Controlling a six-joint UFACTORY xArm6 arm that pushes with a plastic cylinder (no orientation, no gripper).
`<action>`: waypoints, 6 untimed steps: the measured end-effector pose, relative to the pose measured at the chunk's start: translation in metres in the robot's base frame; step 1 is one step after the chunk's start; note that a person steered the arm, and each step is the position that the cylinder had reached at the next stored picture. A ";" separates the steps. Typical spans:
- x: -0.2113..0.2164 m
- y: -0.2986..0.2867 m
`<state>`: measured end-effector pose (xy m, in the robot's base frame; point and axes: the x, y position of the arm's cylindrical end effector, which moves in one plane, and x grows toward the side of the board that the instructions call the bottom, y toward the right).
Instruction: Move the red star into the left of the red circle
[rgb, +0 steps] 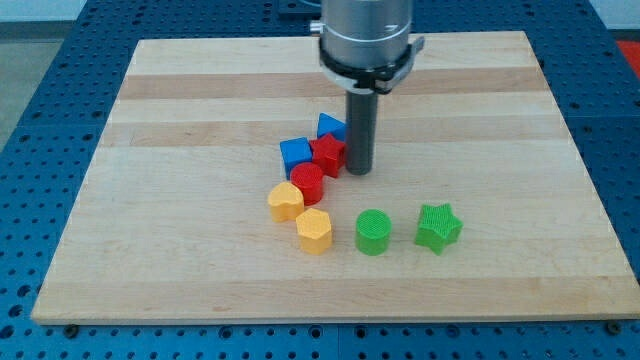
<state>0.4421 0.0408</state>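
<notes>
The red star (328, 154) lies near the middle of the wooden board (200, 90). The red circle (307, 184) sits just below and left of it, touching or nearly touching. My tip (359, 171) rests on the board right beside the star, on its right side. A blue block (296, 155) touches the star's left side and a second blue block (331, 128) sits just above the star.
A yellow block (285, 202) lies below-left of the red circle and a second yellow block (314, 231) lies below it. A green circle (375, 232) and a green star (438, 227) lie toward the view's bottom right.
</notes>
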 end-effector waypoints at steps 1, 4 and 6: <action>-0.026 0.022; 0.007 -0.137; 0.023 -0.146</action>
